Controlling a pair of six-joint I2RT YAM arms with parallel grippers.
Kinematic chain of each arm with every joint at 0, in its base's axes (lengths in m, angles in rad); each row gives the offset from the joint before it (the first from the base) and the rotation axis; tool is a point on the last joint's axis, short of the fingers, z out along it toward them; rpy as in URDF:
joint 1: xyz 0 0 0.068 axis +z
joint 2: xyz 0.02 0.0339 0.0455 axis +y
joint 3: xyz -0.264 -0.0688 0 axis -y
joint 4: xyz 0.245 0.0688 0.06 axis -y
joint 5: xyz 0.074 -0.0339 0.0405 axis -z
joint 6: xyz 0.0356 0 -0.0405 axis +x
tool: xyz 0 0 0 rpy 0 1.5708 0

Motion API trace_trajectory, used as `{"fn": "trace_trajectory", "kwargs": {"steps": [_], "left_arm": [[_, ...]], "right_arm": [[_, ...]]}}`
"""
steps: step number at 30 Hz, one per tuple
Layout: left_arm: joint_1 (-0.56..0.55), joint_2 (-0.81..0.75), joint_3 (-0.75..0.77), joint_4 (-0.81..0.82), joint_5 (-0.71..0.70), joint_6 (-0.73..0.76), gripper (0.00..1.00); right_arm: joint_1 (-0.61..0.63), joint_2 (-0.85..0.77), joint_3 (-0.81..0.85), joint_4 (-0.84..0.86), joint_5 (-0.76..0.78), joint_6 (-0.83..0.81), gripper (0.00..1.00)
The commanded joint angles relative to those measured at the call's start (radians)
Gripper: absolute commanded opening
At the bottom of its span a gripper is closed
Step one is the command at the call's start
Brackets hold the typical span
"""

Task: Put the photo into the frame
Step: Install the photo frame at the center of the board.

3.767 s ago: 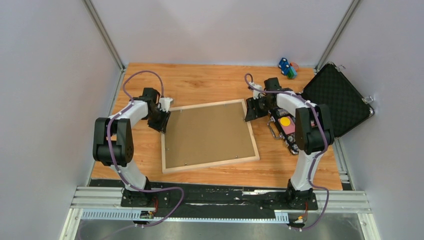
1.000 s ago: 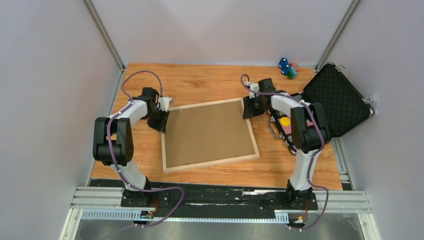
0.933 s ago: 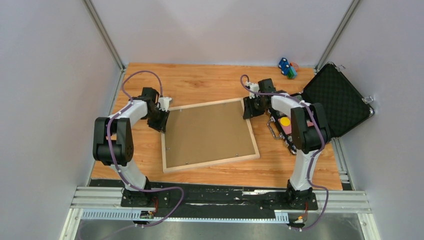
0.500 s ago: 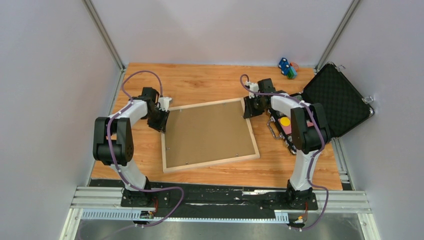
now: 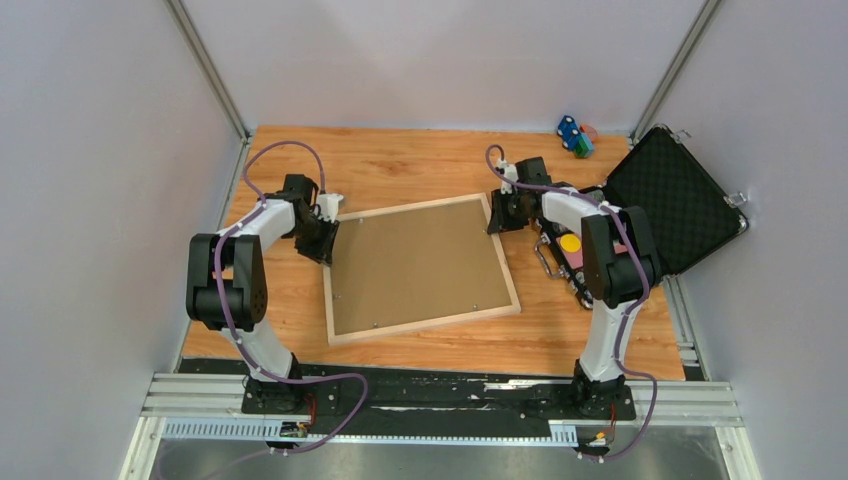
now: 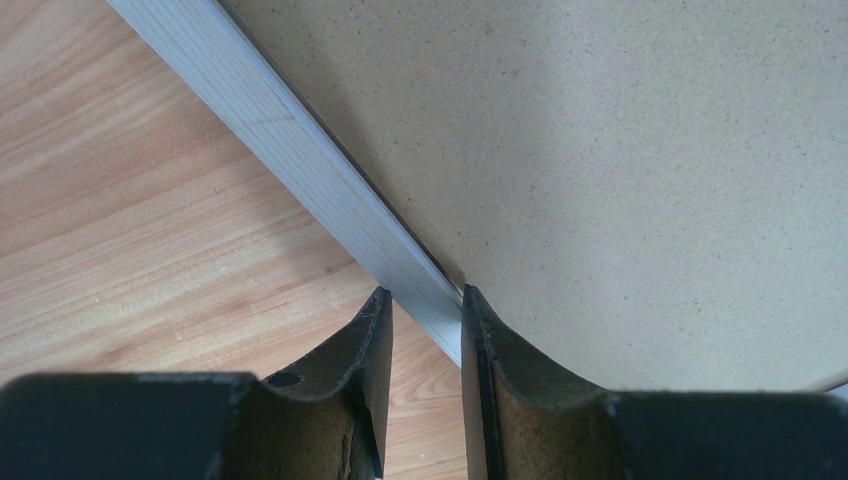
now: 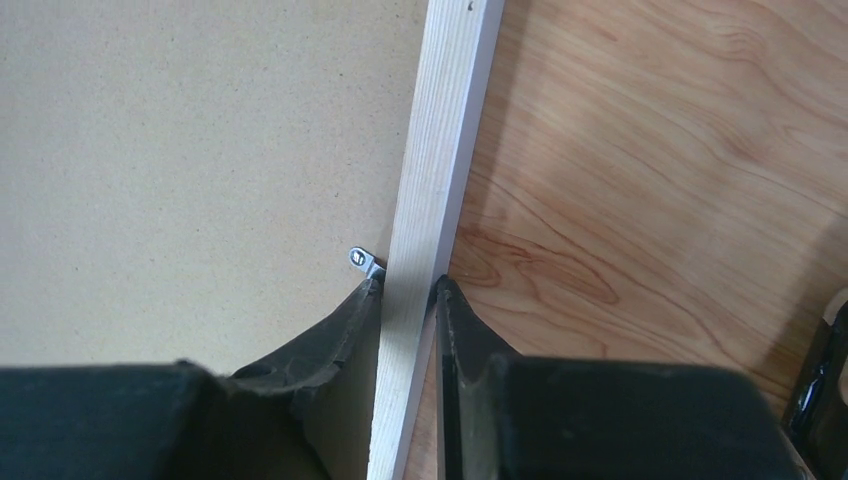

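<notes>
The frame [image 5: 425, 328] lies face down on the wooden table, and a brown backing board [image 5: 415, 265] fills its back. My left gripper [image 5: 325, 243] is at the left rail near the far corner. In the left wrist view it [image 6: 424, 300] is shut on the pale rail [image 6: 300, 150], one finger on each side. My right gripper [image 5: 497, 215] is at the far right corner. In the right wrist view it [image 7: 408, 285] pinches the light wood rail [image 7: 440, 150] beside a small metal tab [image 7: 365, 261]. The photo is out of view.
An open black case [image 5: 672, 195] with a foam lining stands at the right edge of the table. Small parts, among them a yellow disc [image 5: 569, 243], lie in its base. Coloured toy blocks [image 5: 574, 135] sit at the far right corner. Grey walls enclose the table.
My right gripper has closed on the right rail, and that corner of the frame has shifted slightly. The left arm has not moved.
</notes>
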Motion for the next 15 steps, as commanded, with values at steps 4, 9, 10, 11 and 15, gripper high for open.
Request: {"fn": "trace_trajectory", "kwargs": {"steps": [4, 9, 10, 11, 15], "left_arm": [[-0.002, 0.04, -0.006, -0.009, 0.037, 0.032, 0.32], [-0.002, 0.04, -0.007, -0.009, 0.041, 0.035, 0.31], [-0.002, 0.041, -0.008, -0.009, 0.041, 0.034, 0.31], [-0.003, 0.041, -0.008, -0.009, 0.041, 0.034, 0.31], [-0.002, 0.044, -0.006, -0.009, 0.043, 0.032, 0.31]], "right_arm": [[-0.01, 0.009, -0.001, 0.081, 0.067, 0.077, 0.16], [-0.021, 0.015, -0.007, 0.074, 0.053, 0.109, 0.15], [-0.027, 0.015, -0.007, 0.074, 0.046, 0.117, 0.15], [-0.032, 0.015, -0.008, 0.074, 0.042, 0.124, 0.15], [-0.056, 0.008, -0.009, 0.073, 0.011, 0.151, 0.15]]}}
